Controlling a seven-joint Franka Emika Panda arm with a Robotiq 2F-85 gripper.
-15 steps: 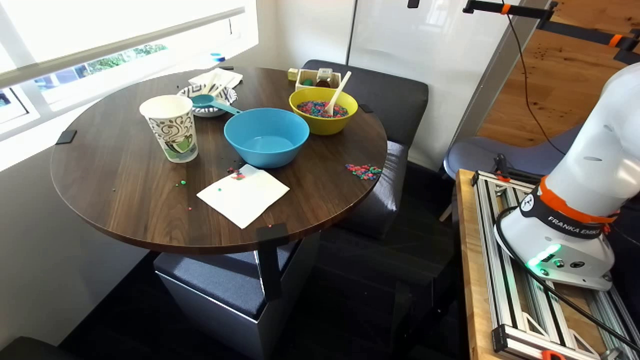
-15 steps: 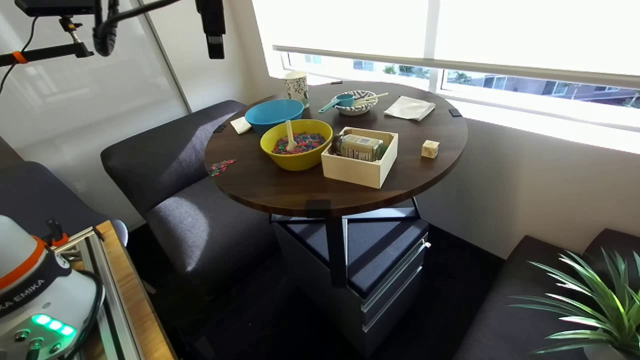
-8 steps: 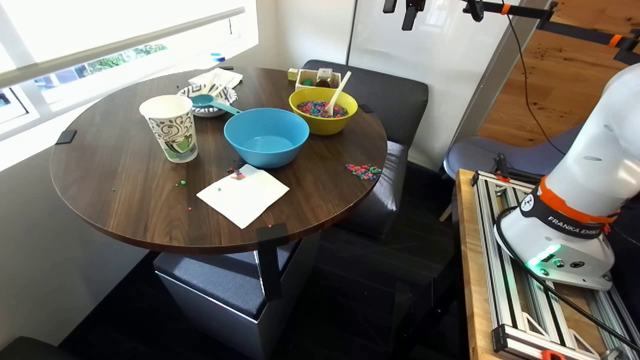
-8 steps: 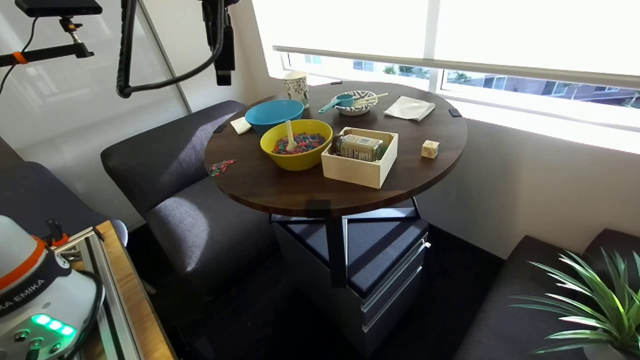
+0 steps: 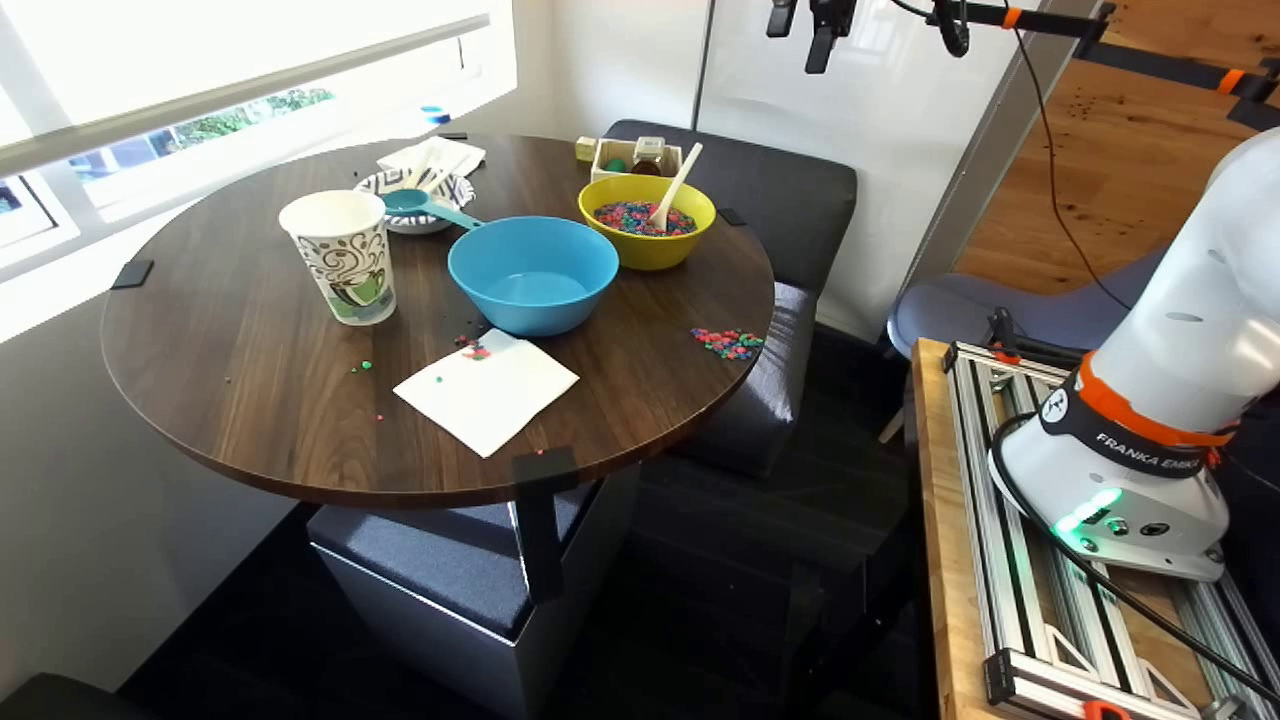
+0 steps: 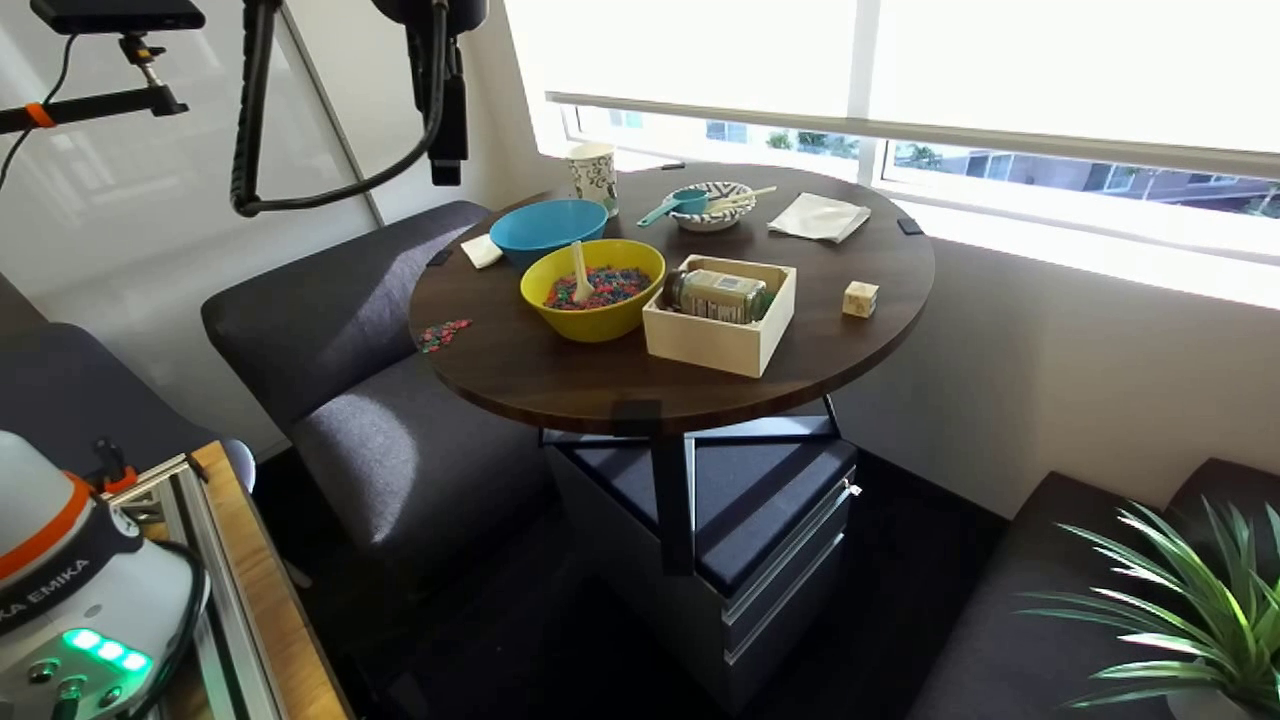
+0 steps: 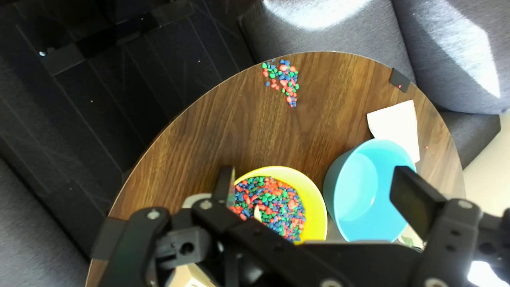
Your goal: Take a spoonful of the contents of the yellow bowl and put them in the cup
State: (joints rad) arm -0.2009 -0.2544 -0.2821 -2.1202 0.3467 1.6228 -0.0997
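Note:
The yellow bowl (image 5: 650, 255) (image 6: 590, 325) (image 7: 316, 211) stands on the round table, holding red, green and blue pieces (image 5: 630, 217) (image 6: 625, 285) (image 7: 275, 195). A pale spoon (image 5: 677, 188) (image 6: 579, 270) leans in it, handle up; in the wrist view only a bit of the spoon (image 7: 257, 213) shows beside the gripper's linkage. The patterned paper cup (image 5: 345, 260) (image 6: 595, 180) stands upright beyond the blue bowl; the wrist view shows only a sliver of it. My gripper (image 5: 800, 42) (image 7: 316, 183) is open and empty, high above the table, apart from bowl and spoon.
The blue bowl (image 5: 533, 300) stands between yellow bowl and cup. A wooden box (image 6: 700, 345) with a jar touches or nearly touches the yellow bowl. A patterned bowl (image 5: 385, 183) holds a blue scoop (image 5: 405, 203). Spilled pieces (image 5: 727, 343) and a napkin (image 5: 490, 390) lie on the table.
My gripper has come down from the top edge in both exterior views, mostly in the first half second, then slightly lower. The things on the table have not moved.

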